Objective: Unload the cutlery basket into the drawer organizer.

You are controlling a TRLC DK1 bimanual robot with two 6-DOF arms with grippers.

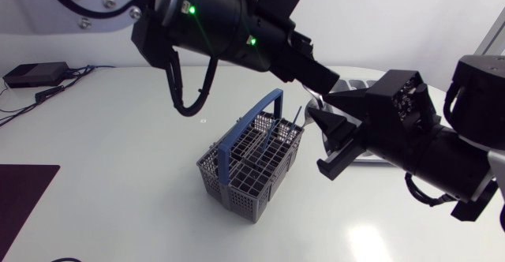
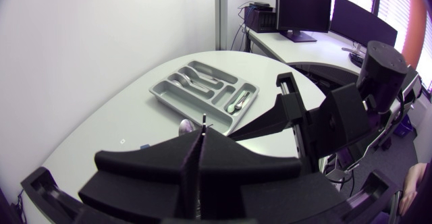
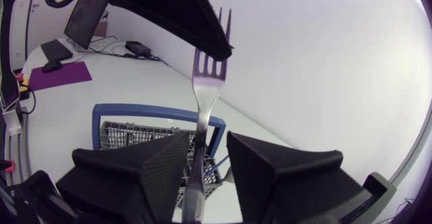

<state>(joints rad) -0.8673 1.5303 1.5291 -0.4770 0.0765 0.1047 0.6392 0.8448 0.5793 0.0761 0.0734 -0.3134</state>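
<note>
While organizer (image 2: 179, 105) holds spoons (image 2: 237, 104), basket (image 1: 217, 175) stands upright.

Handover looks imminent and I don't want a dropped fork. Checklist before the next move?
1. Left tool holding the fork: ok, shut on it up by the tines.
2. Fork handle inside the right tool: ok, it sits between the fingers.
3. Right tool gripping the fork: not ok, it is open, with a gap on one side of the handle.
4. Basket clear of both tools: ok, it stands on the table apart from them.
5. Free slot for the fork in the organizer: cannot tell; spoons lie in some compartments.
</note>
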